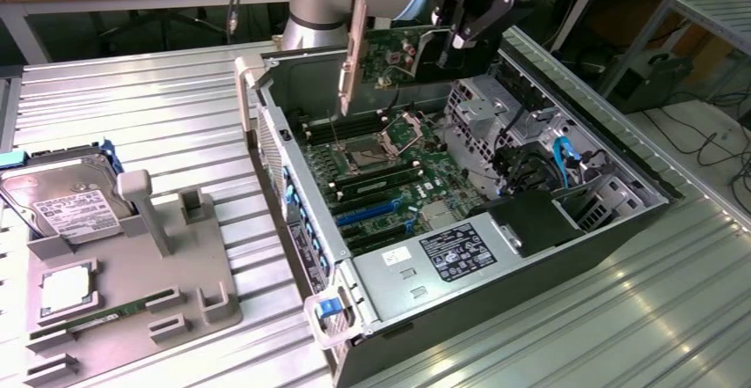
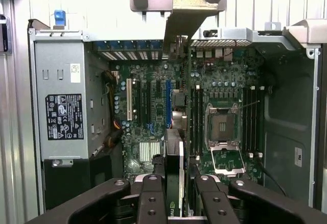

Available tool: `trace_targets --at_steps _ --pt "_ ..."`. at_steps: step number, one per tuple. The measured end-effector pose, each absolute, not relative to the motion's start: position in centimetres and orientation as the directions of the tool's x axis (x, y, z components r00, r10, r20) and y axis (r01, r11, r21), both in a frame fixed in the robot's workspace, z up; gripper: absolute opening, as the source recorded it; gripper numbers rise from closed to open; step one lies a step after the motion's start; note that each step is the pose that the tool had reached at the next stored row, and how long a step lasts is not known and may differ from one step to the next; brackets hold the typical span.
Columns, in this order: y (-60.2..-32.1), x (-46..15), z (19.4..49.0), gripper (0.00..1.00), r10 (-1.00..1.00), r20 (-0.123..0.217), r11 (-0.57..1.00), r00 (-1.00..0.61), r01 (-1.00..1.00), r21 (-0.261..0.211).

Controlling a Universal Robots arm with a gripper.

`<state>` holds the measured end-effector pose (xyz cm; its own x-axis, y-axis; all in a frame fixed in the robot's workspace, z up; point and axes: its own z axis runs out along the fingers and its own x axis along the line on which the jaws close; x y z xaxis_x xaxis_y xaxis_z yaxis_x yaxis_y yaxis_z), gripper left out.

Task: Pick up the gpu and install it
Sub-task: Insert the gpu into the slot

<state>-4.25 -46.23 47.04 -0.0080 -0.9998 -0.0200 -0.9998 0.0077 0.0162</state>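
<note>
Exterior view: gpu [image 1: 399, 54], on edge, held by the gripper [image 1: 460, 43] at 12 o'clock above the open case [image 1: 634, 181]; bracket end toward 9 o'clock, card not yet seated.
Wrist view: fingers [image 2: 152, 201] clamped narrow on the gpu [image 2: 174, 157] (seen edge-on); long axis parallel to the blue slot [image 2: 168, 104], just beside its line.

My exterior view looks down obliquely on the open case [image 1: 493, 318]; my nearer wrist view, seemingly straight above, shares its motherboard [image 2: 225, 83].
</note>
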Motion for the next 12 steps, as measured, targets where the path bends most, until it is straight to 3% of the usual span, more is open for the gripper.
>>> trace_targets --at_steps 12 --pt "-46.23 -4.25 46.06 0.27 -1.000 -0.020 -0.002 0.002 -1.000 0.008"
